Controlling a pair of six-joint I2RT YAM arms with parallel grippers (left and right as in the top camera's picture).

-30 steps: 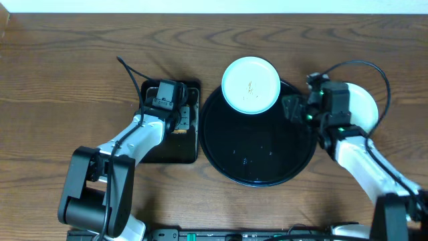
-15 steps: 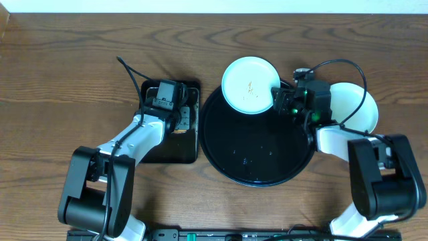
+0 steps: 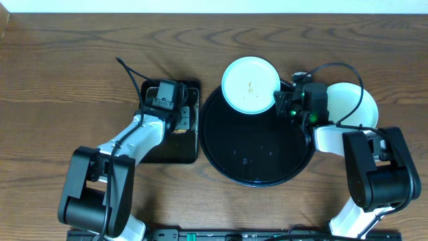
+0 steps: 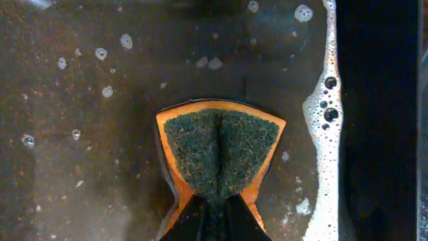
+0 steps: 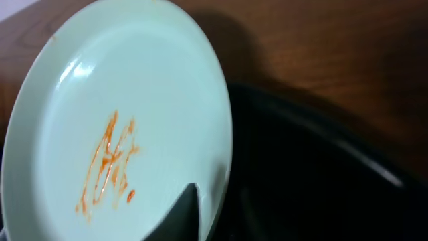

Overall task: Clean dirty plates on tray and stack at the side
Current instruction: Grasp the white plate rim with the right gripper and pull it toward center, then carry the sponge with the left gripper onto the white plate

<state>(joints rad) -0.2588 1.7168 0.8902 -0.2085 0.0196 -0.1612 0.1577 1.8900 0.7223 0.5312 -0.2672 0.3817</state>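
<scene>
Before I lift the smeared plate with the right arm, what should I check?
1. The right gripper at the smeared plate rim: ok.
2. Grip closed on that rim: not yet; both fingers show, one on each side of it.
3. Plate clean: not ok; orange sauce smear on it.
4. The sponge pinched in the left gripper: ok.
5. Stacking side: ok; a second plate lies on the table right of the round tray.
</scene>
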